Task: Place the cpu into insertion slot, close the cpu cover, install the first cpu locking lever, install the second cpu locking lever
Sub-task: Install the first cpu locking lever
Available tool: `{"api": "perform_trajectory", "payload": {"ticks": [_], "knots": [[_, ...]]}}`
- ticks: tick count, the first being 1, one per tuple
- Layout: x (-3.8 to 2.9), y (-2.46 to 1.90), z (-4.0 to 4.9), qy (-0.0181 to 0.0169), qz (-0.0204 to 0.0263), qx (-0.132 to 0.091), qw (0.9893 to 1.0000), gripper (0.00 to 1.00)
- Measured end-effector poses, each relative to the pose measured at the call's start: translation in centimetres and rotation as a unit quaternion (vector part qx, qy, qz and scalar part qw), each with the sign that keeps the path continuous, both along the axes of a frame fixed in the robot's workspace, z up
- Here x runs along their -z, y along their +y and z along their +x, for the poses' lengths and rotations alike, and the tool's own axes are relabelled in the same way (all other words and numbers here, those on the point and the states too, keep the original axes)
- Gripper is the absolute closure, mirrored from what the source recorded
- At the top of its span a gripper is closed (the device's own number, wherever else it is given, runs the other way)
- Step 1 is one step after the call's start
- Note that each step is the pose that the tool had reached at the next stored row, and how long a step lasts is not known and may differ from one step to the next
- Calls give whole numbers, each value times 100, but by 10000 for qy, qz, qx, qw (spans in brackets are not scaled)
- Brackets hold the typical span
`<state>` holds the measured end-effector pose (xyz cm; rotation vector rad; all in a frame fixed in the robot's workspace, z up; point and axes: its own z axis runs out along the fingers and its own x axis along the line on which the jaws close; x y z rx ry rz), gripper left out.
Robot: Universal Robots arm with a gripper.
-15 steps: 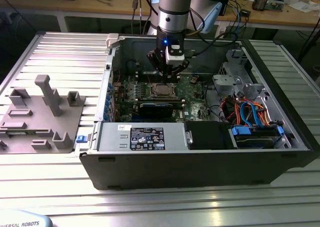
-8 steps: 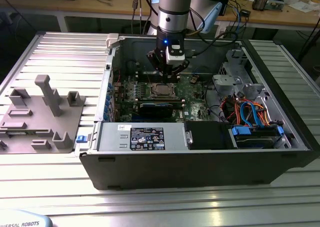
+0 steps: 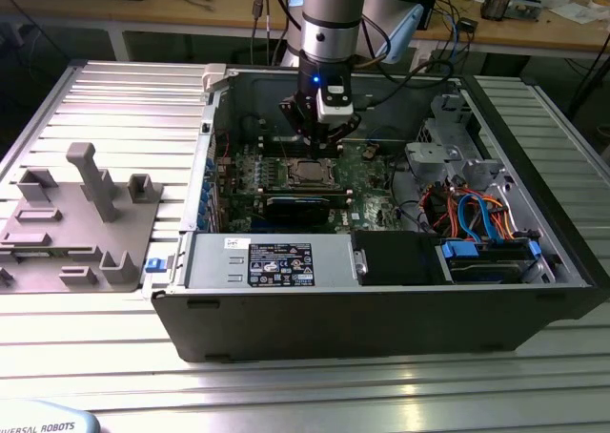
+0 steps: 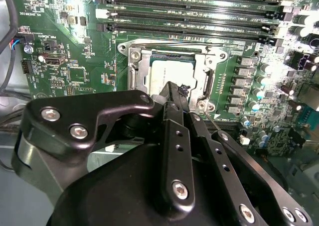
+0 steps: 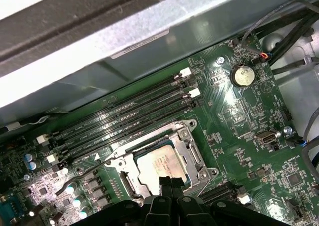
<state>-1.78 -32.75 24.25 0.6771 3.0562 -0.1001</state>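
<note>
The gripper (image 4: 177, 90), its fingers together, points down at the edge of the cpu (image 4: 167, 69), which lies framed by the lowered cpu cover (image 4: 135, 71).

An electronics lab: ribbed aluminium table (image 3: 286, 385), cable-strewn wooden bench (image 3: 219, 18) behind.

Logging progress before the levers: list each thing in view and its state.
cpu: seated in the insertion slot.
cpu cover: down over the cpu.
gripper: jaws together, tip at the cpu cover.
memory slots: most empty, one holding a module.
computer case: open.
</note>
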Motion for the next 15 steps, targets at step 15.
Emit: {"api": "perform_trajectory", "payload": {"ticks": [15], "knots": [[0, 0, 0, 0, 0, -105, 9999, 89]]}}
